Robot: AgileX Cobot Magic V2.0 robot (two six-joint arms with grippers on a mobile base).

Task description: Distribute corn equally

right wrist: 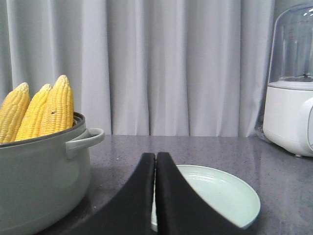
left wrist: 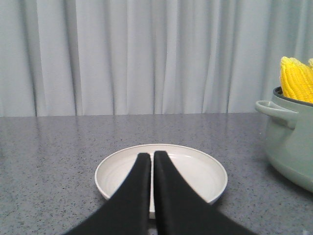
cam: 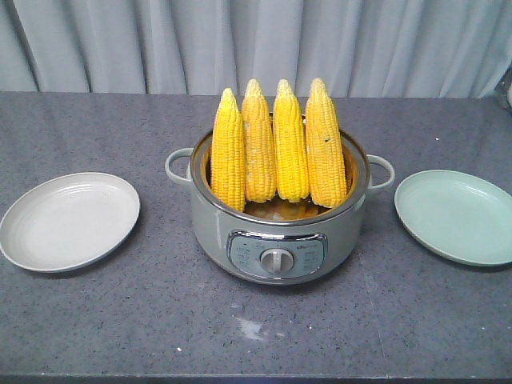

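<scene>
Your left gripper (left wrist: 151, 155) points level toward the white plate (left wrist: 210, 171), fingers pressed together on nothing, and your right gripper (right wrist: 155, 155) does likewise before the green plate (right wrist: 230, 196). All four cobs of corn (cam: 276, 148) stand tips-up in the pot (cam: 216, 228) between the plates. The lettering on its control panel (cam: 240, 254) is too small to read.

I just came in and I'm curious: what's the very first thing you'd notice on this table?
Four bright yellow corn cobs standing tips-up in the grey-green pot at the middle of the table grab the eye first. Next, an empty plate sits on each side: a white plate on the left, a pale green plate on the right. The black left hand and right hand are shut, each pointing at its own plate.
</scene>
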